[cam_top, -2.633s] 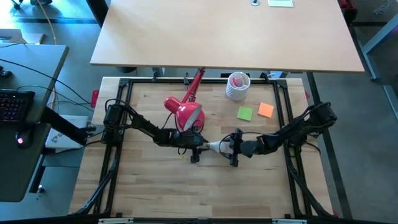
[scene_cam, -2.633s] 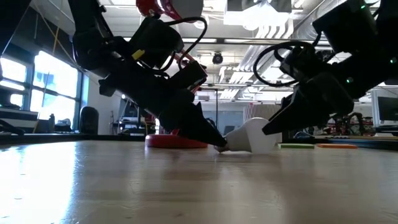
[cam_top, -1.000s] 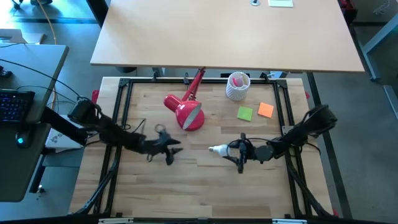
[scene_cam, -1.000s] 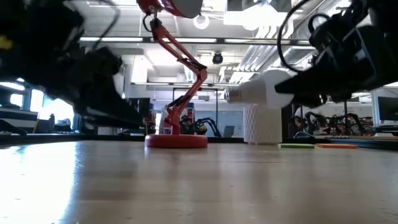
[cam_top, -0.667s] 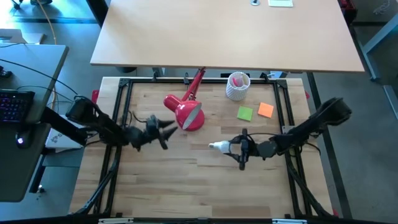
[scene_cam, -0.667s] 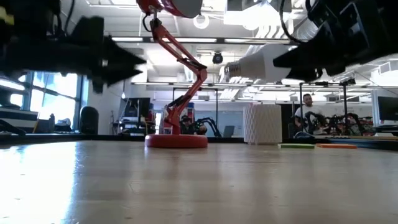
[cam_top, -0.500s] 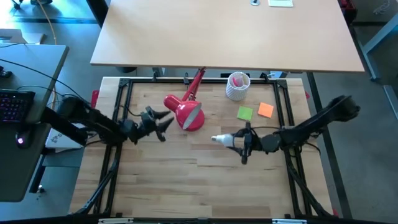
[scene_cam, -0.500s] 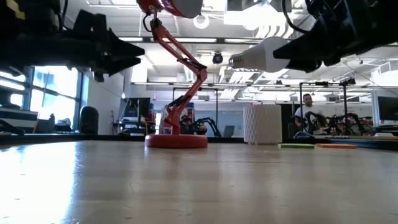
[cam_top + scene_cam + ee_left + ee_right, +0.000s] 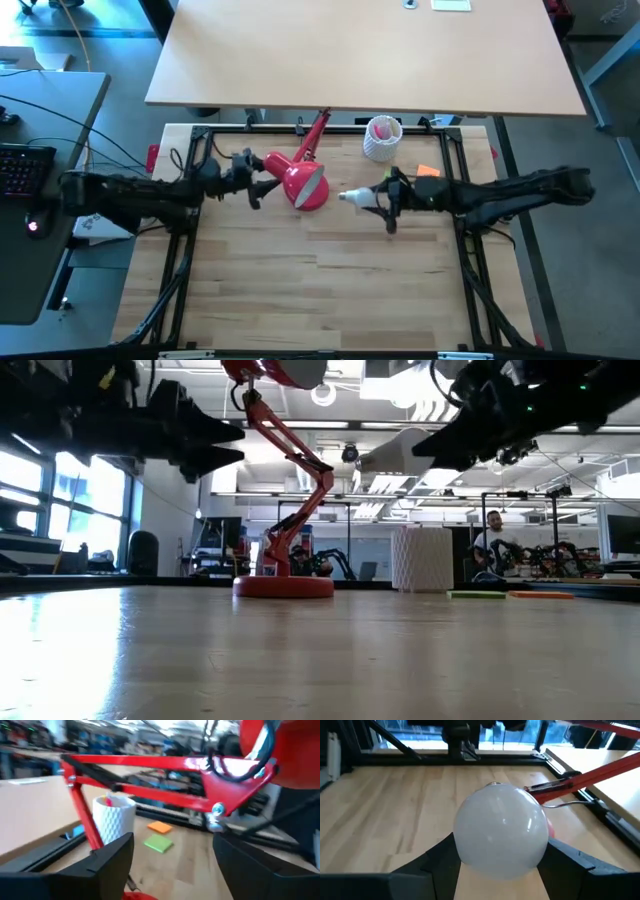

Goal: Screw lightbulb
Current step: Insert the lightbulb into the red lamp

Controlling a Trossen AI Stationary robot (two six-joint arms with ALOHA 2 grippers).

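The red lamp (image 9: 300,180) has its shade up off the table, with the left gripper (image 9: 262,186) spread wide just beside it. The right gripper (image 9: 378,199) is clamped on the lightbulb (image 9: 356,198), held in the air with its screw base pointing out past the fingertips toward the shade. It looks light, smooth and breakable; I'd grip the globe gently

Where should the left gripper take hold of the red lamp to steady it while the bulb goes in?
Probably the arm joint just behind the shade, approached from the lamp's left, where the open left gripper hovers. The shade is wide and rounded; the thin arm fits between the fingers. That leaves the shade's mouth free for the lightbulb held in the right gripper.
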